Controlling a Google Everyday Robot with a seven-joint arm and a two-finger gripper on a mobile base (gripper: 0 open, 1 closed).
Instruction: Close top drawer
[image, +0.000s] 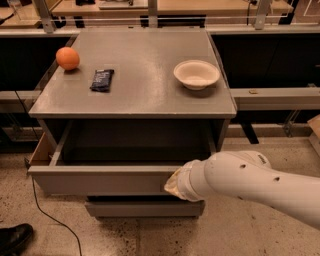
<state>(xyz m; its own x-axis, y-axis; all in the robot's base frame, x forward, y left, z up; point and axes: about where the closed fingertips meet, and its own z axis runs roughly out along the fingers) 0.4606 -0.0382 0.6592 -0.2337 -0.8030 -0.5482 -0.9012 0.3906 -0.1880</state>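
The gripper (170, 184) presses at the pulled-out top drawer (100, 180) front, placed to push it in; its grip can't be told.

top drawer (100, 180): pulled out of grey cabinet (145, 100), interior dark | gripper (171, 184): at right part of drawer's front panel, against it, mostly hidden behind white arm (250, 182) | cabinet top: orange (67, 58) far left, dark packet (102, 80) beside it, white bowl (196, 74) right | floor: black shoe (14, 239), cable (55, 220)
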